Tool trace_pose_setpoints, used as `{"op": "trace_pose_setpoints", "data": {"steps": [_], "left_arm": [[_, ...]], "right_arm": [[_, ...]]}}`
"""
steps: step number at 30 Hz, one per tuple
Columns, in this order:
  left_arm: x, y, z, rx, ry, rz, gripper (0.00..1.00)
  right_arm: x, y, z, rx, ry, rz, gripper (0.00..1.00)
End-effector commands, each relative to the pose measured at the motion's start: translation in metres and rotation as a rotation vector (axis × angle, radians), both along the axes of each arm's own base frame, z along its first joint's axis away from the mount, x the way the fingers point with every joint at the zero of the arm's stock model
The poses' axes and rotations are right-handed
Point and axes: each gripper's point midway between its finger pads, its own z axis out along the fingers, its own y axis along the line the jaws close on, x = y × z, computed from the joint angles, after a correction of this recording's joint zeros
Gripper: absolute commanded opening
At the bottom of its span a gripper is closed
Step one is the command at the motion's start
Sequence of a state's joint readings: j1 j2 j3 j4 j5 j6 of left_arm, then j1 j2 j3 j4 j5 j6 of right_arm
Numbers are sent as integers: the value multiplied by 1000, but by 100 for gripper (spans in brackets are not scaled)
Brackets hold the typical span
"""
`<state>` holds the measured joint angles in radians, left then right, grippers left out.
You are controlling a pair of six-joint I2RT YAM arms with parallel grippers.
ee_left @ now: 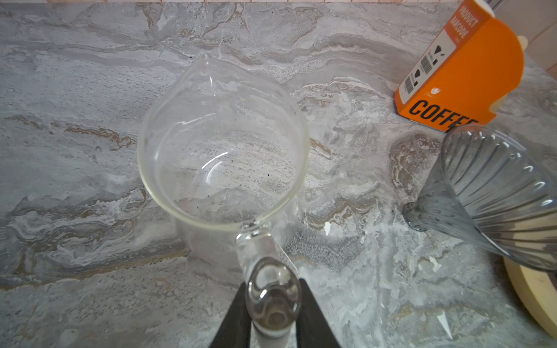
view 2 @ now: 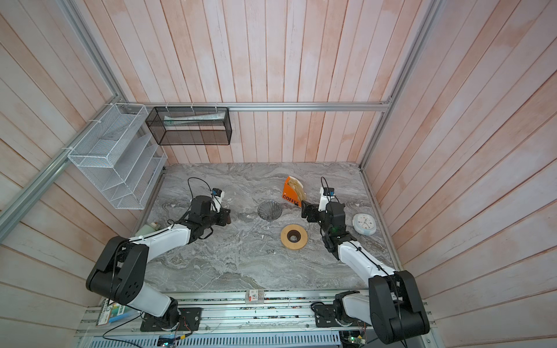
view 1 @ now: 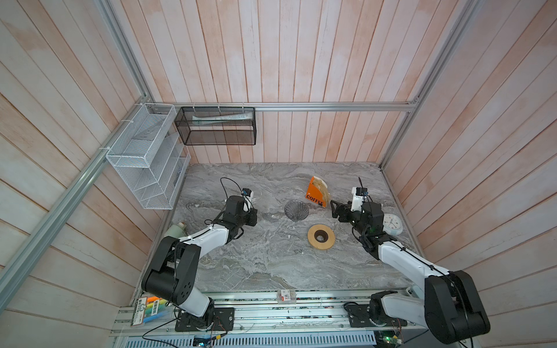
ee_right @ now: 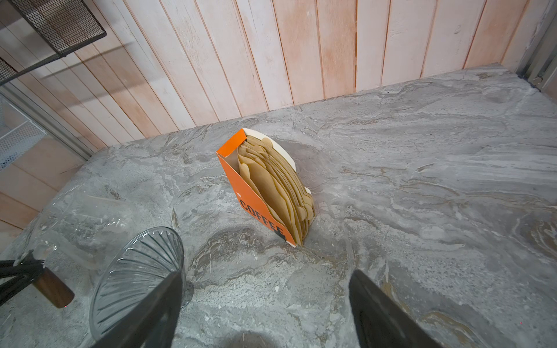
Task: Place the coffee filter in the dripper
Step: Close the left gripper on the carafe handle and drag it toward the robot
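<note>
Tan paper is the prize: the coffee filter (ee_right: 271,180) stands upright with its stack in the orange COFFEE box (ee_right: 235,174), fanned edges toward the right tool (ee_right: 265,274). That looks handy, since a loose edge is easier to pinch than a flat sheet. The right tool hangs just short of the box, jaws spread wide and gripping nothing, apparently lined up for that pinch.

Beside the box, the dripper (ee_right: 135,271), a smoky ribbed cone, holds no filter and seems to stand upright on the desk (view 1: 256,262), narrow end touching the marble. It will likely need care when the paper goes in.

Over on the other arm, the left tool (ee_left: 272,284) has its jaws pressed on both sides of the glass carafe (ee_left: 223,150) handle, a clenched grasp by the look of it, perhaps to steady or shift the vessel. The wooden ring (view 1: 321,246) lies flat, near the dripper.
</note>
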<state>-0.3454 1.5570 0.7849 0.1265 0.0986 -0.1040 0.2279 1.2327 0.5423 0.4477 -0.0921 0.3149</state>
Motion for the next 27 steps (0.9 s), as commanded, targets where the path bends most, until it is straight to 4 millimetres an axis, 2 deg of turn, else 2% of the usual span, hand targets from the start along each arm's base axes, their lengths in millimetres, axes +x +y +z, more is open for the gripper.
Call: {"op": "trace_pose_setpoints", "data": {"steps": [1, 11, 20, 27], "left_arm": [[0, -1, 17, 31, -43, 3, 27], [-13, -4, 18, 50, -32, 4, 24], [-38, -16, 19, 45, 2, -14, 24], [-57, -16, 18, 40, 19, -11, 24]], "right_arm": [[-3, 0, 6, 19, -11, 0, 87], [-7, 1, 10, 35, -17, 10, 87], [-8, 3, 11, 54, -16, 20, 87], [-11, 5, 14, 63, -16, 31, 87]]}}
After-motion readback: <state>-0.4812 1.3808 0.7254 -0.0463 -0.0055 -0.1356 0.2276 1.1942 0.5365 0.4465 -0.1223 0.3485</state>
